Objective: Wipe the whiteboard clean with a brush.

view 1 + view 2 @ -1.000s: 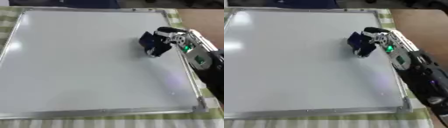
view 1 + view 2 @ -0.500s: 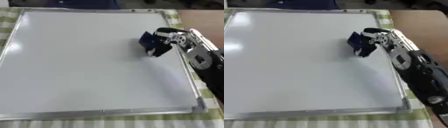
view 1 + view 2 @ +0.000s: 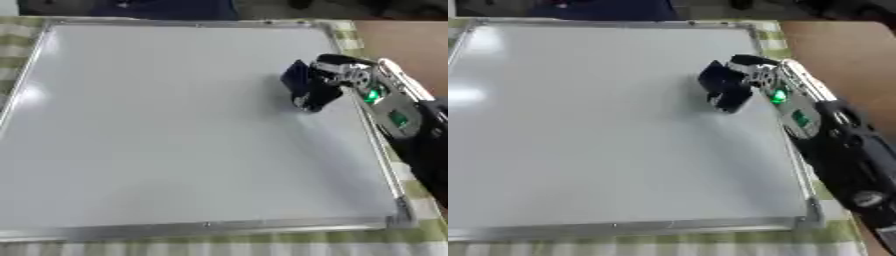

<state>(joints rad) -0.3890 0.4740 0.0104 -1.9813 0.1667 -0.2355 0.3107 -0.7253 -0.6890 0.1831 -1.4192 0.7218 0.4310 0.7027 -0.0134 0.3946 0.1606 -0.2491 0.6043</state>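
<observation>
**Right hand holds a dark brush on the whiteboard's right side**

Little has moved over the last second: the right hand (image 3: 337, 82) and the brush (image 3: 302, 89) it holds sit at nearly the same spot on the whiteboard (image 3: 157, 135), perhaps a touch nearer the top edge than before.

A large whiteboard with a thin silver frame lies flat on a green and cream checked tablecloth (image 3: 262, 247). Its surface looks plain white, with soft glare near the left edge.

The robot's right arm (image 3: 833, 145) comes in from the lower right, crossing the board's right frame. It is black with silver parts, and a small green light glows near the wrist. The right hand is at the upper right part of the board, just inside the right frame. Its fingers are curled around a dark, blocky brush. The brush hangs below and to the left of the hand, and its lower end meets the board surface, with a faint shadow under it.

Bare brown tabletop (image 3: 842, 55) shows beyond the cloth at the upper right. The left hand appears in neither view.
</observation>
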